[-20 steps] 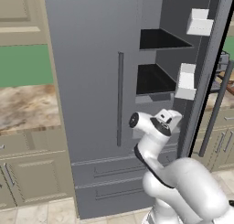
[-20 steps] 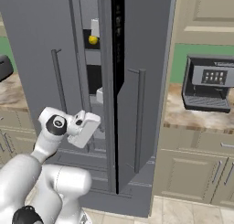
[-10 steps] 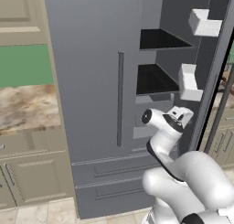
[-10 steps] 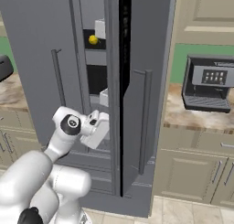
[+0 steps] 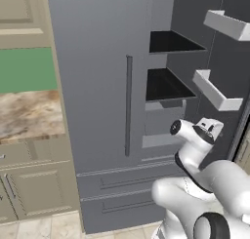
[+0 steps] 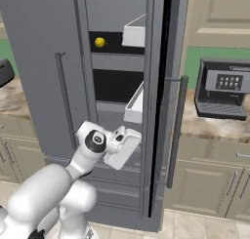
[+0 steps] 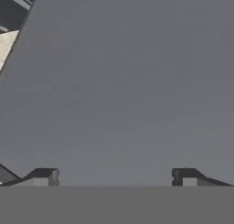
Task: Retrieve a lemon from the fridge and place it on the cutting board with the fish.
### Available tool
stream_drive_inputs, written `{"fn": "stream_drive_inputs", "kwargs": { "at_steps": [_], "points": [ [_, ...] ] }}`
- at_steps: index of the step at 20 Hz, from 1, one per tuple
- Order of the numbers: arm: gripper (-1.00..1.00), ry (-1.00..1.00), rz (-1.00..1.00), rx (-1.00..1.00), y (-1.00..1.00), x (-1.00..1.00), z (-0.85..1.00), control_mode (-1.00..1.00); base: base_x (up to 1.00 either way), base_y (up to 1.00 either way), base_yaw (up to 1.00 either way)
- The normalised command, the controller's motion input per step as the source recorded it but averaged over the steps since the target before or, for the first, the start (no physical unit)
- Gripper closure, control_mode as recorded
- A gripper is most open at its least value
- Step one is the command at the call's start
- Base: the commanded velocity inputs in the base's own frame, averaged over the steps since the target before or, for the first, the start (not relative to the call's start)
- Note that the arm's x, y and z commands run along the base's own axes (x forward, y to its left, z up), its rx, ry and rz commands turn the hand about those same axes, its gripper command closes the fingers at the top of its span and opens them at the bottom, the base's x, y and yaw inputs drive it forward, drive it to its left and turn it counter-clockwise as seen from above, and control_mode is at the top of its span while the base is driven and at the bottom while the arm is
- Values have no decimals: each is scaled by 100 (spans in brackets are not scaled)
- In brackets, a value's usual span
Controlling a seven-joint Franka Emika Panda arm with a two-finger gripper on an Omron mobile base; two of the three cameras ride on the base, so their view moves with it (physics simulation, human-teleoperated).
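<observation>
Up on a fridge (image 6: 44,48) shelf sits the lemon (image 6: 99,42), fingers (image 7: 45,177) spread.

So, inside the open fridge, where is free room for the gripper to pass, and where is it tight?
The gripper is open. On the fridge, the lemon sits on the upper shelf with bare black shelf to its right, up to the white door bin. The shelf below looks bare. It is tight near the lower door bin.

No readable txt, labels, brands or nos. showing anywhere. Coffee machine (image 6: 223,95) is showing a small dark screen w/ pale marks, too blurry to read. Fridge (image 5: 97,101) doors and handles aren't carrying any legible lettering.
</observation>
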Motion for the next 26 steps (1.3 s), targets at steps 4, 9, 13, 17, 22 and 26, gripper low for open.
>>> {"fn": "stream_drive_inputs", "kwargs": {
  "at_steps": [4, 9, 13, 17, 22, 26],
  "points": [
    [-100, 0, 0, -11, -77, 2, -63, -100, 0, 0, 0],
    [-100, -11, 3, -4, -6, 3, -11, -100, 0, 0, 0],
    [-100, -5, 0, -3, 64, -13, 0, -100, 0, 0, 0],
    [-100, -6, -2, -2, 90, -13, 0, -100, 0, 0, 0],
    [-100, 0, -4, 34, 100, -2, -52, -100, 0, 0, 0],
    [-100, -2, -4, 57, 100, 0, -47, -100, 0, 0, 0]
  ]
}}
